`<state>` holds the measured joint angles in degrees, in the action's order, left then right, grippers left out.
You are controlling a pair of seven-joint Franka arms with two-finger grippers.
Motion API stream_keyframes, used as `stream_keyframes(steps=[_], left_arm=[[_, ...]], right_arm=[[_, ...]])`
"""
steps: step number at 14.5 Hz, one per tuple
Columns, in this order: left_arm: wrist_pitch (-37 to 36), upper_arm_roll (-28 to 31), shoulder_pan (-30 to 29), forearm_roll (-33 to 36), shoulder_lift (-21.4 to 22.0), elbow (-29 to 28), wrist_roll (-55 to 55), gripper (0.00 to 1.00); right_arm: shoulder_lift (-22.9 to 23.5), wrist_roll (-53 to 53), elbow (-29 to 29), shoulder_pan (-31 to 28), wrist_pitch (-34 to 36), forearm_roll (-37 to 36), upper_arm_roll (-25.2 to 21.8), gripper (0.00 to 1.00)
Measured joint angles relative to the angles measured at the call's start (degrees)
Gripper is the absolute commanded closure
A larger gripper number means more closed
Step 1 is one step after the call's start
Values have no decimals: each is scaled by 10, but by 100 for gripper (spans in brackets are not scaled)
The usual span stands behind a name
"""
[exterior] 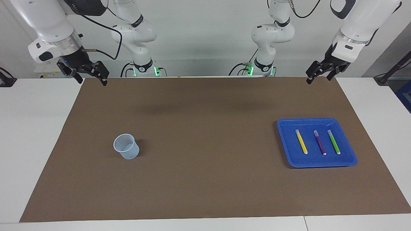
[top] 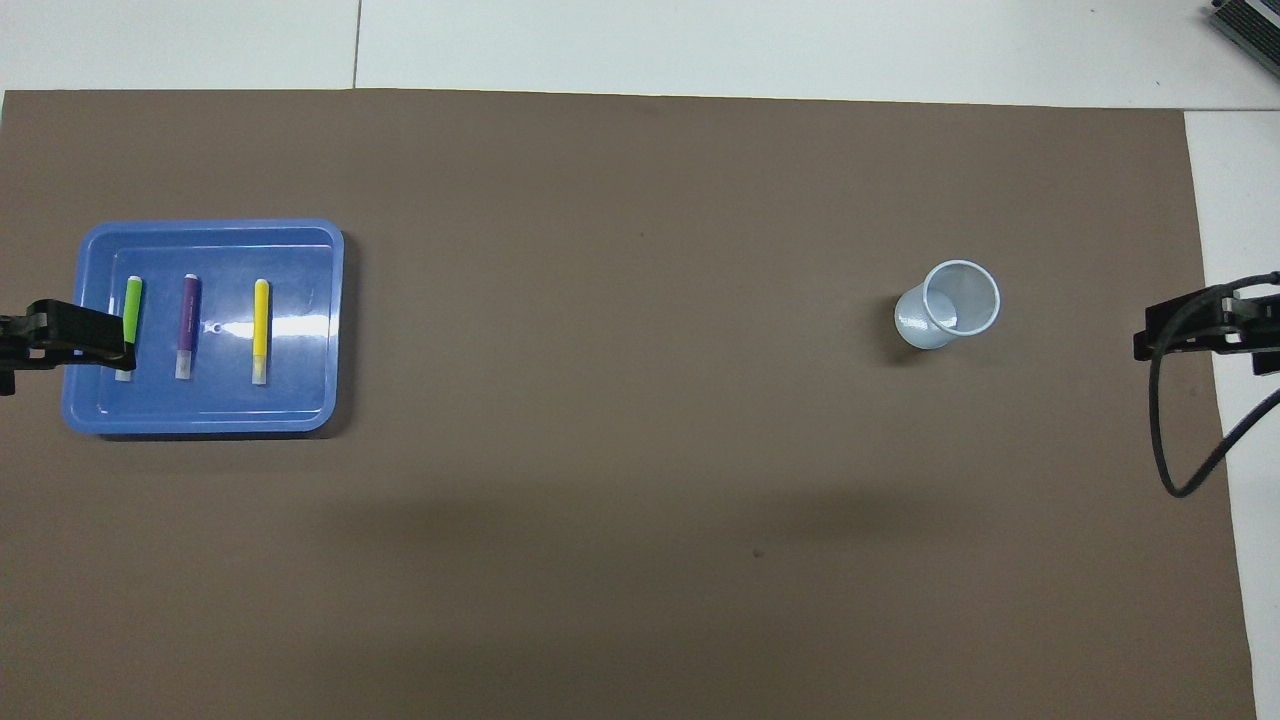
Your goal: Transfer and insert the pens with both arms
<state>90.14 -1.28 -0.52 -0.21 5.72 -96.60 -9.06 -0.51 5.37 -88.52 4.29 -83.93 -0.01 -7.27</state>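
My left gripper (exterior: 318, 74) hangs open and empty; the three slim marker pens (exterior: 318, 142) lie below its fingers in the blue plastic tray (exterior: 348, 160), long axes pointing away from the robots. My right gripper (exterior: 90, 76), open and empty too, waits well apart from them.

A robotics lab: four white arms (exterior: 48, 25) at a matted table (exterior: 41, 134).

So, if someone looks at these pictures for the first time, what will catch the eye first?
Probably the blue tray toward the left arm's end of the table, with a yellow pen, a purple pen and a green pen lying side by side in it. Next, the pale cup standing alone on the brown mat toward the right arm's end.
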Motion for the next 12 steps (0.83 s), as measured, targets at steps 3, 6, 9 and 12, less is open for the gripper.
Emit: stream_keyframes(steps=[3, 6, 9, 12], left_arm=[[28, 0, 0, 11, -3, -10, 0, 0], [67, 0, 0, 21, -22, -18, 1, 0], [107, 0, -1, 32, -58, -21, 5, 0], [142, 1, -17, 34, -95, -22, 30, 0]], right_arm=[[0, 0, 0, 0, 0, 0, 0, 0], [0, 0, 0, 0, 0, 0, 0, 0], [0, 0, 0, 0, 0, 0, 0, 0], [0, 0, 0, 0, 0, 0, 0, 0]])
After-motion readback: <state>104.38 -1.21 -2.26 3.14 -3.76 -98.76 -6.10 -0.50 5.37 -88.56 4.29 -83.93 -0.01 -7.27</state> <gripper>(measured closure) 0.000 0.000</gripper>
